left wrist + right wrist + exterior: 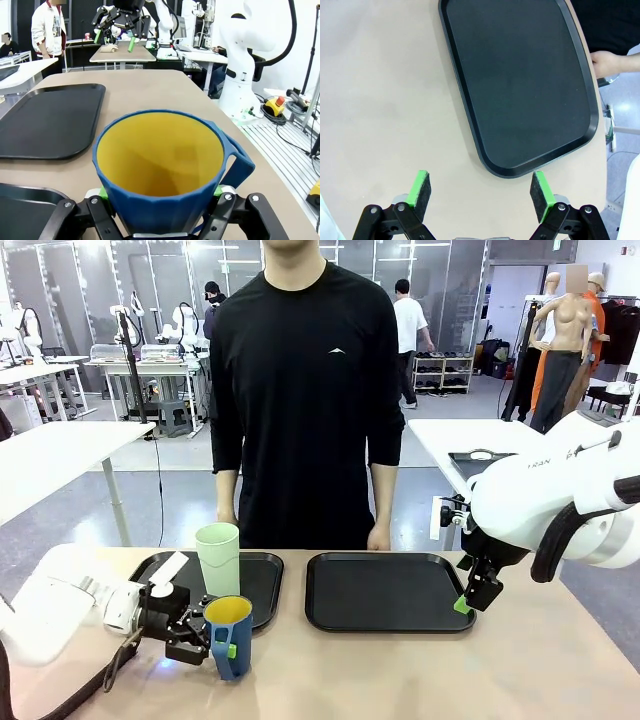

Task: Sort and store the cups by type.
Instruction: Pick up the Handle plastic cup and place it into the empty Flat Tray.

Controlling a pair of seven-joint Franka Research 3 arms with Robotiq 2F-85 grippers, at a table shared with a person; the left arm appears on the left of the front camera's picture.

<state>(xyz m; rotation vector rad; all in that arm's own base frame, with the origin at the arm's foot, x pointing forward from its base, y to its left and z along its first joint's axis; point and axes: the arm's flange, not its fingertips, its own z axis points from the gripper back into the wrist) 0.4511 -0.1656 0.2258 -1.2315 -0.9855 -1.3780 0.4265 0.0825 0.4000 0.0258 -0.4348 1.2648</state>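
Front view: the left gripper (215,640) holds the upright blue mug (229,635) at the tabletop's (400,670) near left, just before the left tray (262,585) bearing the mint tumbler (218,558); the empty right tray (390,592) lies rightward. Left wrist view: jaws clamp the mug's (160,175) sides. Right wrist view: the right gripper (481,192) hangs wide open over that tray's (520,85) near corner.

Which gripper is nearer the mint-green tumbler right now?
Left. The left gripper is shut on the blue mug just in front of the tumbler. The right gripper hangs open at the right tray's near corner.
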